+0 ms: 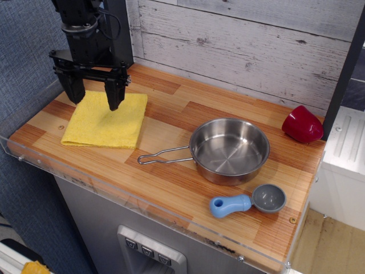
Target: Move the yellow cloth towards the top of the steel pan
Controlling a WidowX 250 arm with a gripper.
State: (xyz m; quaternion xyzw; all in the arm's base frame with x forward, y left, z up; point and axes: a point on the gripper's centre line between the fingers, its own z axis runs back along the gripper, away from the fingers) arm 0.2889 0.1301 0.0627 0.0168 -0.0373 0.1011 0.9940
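Observation:
The yellow cloth [105, 120] lies flat and folded on the left end of the wooden counter. The steel pan [229, 149] stands to its right near the middle, empty, with its wire-loop handle [162, 157] pointing left towards the cloth. My black gripper [94, 100] is open, fingers pointing down, over the cloth's far edge. Its fingertips [114, 103] are just above or touching the fabric; I cannot tell which. It holds nothing.
A small grey scoop with a blue handle [248, 201] lies in front of the pan at the right. A red cup [301, 124] lies at the back right. A clear plastic rim [142, 208] runs along the counter's front edge. A plank wall stands behind.

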